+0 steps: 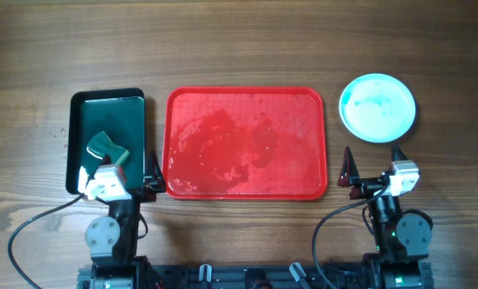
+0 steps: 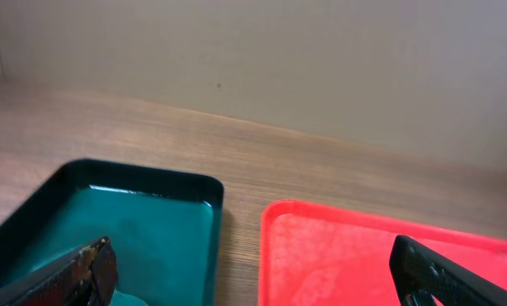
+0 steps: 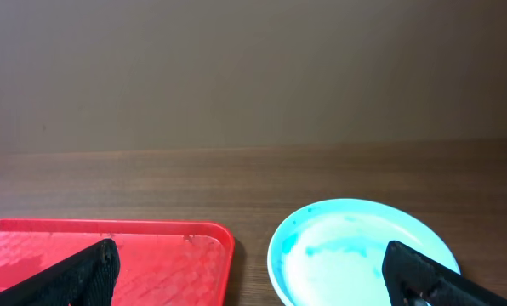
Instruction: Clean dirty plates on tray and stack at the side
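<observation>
The turquoise plate [image 3: 364,255] lies on the tabletop [image 3: 253,183] just ahead of the right fingers [image 3: 432,276], which are spread and empty. I cannot tell if others sit beneath it. The red tray [image 3: 109,228], ahead-left, holds no plates. The left fingers [image 2: 79,276], likewise released, straddle the dark tray [image 2: 134,229] and the red one. The right gripper is still, already clear of the plate

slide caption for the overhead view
Red tray flanked by dark tray and turquoise plate; left end effector, right end effector open

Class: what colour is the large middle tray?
The large rectangular plastic tray is red; overhead view shows it best.
</observation>
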You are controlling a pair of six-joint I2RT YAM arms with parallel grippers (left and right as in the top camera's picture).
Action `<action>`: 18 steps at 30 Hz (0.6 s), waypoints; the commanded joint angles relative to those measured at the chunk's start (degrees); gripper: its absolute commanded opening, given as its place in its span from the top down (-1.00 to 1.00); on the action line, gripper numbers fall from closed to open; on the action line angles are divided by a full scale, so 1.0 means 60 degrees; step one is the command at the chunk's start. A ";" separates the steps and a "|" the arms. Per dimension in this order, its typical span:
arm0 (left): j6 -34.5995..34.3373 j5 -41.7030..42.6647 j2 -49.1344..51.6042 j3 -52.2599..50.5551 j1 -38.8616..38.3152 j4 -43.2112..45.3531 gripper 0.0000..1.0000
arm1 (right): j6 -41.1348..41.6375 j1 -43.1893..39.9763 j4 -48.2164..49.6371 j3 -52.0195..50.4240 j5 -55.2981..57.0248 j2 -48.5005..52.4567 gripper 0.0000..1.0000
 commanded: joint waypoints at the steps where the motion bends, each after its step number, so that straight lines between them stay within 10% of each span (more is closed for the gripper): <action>1: 0.1526 0.0120 -0.0109 -0.0066 0.0040 -0.0025 -1.00 | 0.0131 0.0047 0.0015 -0.0022 -0.0153 -0.0087 -0.99; 18: 0.1603 0.0109 -0.0106 -0.0066 -0.0004 -0.0018 -1.00 | 0.0135 0.0047 0.0015 -0.0022 -0.0153 -0.0087 -1.00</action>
